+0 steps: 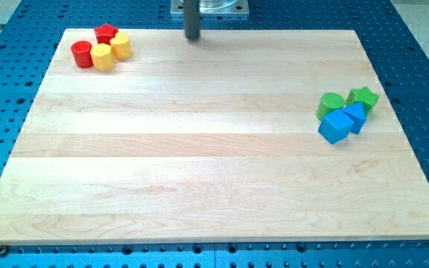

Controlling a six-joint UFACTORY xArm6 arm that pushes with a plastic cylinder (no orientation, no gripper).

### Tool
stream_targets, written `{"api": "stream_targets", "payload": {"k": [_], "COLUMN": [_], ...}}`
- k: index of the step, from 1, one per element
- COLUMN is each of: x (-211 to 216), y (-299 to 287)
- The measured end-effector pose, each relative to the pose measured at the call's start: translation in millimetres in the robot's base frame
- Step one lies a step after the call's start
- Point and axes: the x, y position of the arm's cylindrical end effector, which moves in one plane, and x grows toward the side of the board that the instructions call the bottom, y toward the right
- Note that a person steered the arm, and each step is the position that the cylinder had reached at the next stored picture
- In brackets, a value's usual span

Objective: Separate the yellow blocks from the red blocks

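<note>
There are no words, numbers, labels or signs to read anywhere here. The wooden worktop (214, 149) is plain, with only its wood grain showing. The little coloured blocks have nothing written on them. The blue base (423, 45) around the worktop has only rows of small holes, and no letters or marks can be made out on it.

A pale wooden board (199, 149) carries two clusters: a red star (106, 33), red cylinder (82, 53) and two yellow blocks (103, 56) (121, 46) top left; green cylinder (330, 103), green star (363, 97) and two blue blocks (335, 126) (354, 116) at right.
</note>
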Motion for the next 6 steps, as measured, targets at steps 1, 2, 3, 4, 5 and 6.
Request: {"api": "stream_targets", "payload": {"k": [1,2,3,4,5,6], "x": [-2.3,-4.6,-4.2,-3.4,-4.6,-4.6], "y": [-60.6,-104.4,-110.6,-101.9,-100.0,-100.4]}}
